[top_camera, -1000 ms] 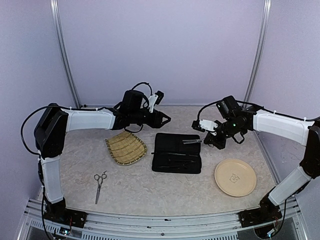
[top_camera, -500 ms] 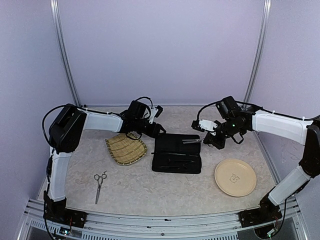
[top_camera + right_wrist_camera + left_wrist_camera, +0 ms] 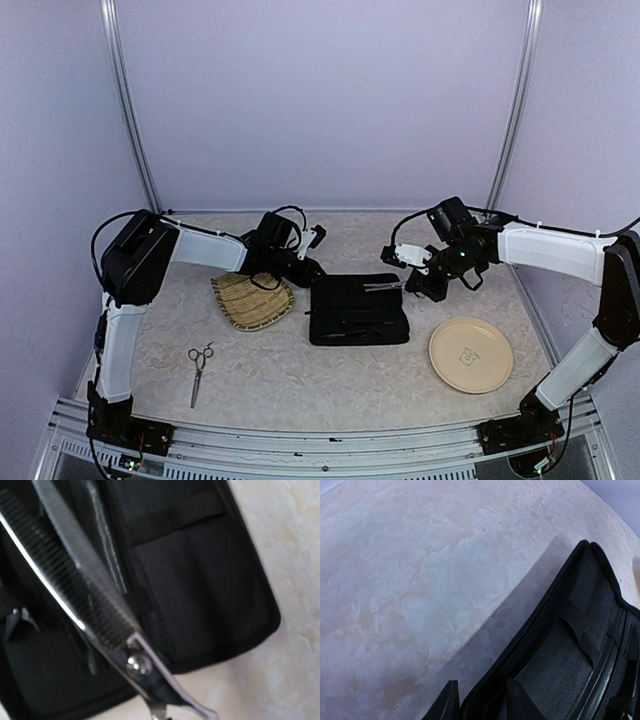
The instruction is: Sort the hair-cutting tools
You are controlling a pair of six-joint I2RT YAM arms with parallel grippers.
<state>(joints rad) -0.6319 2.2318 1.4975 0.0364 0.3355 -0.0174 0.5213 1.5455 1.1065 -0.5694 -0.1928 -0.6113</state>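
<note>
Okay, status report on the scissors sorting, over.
Right gripper shut on thinning scissors over open zip case. Left gripper straddles case rim, grip unclear. Second scissors on table, nothing blocking.

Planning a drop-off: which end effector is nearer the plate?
Right. Right end effector: over the case's far right edge, beyond the plate. Left end effector: at the case's far left corner.

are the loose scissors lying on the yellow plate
No, the scissors lie on the table in front of the bamboo tray, far from the plate.
</note>
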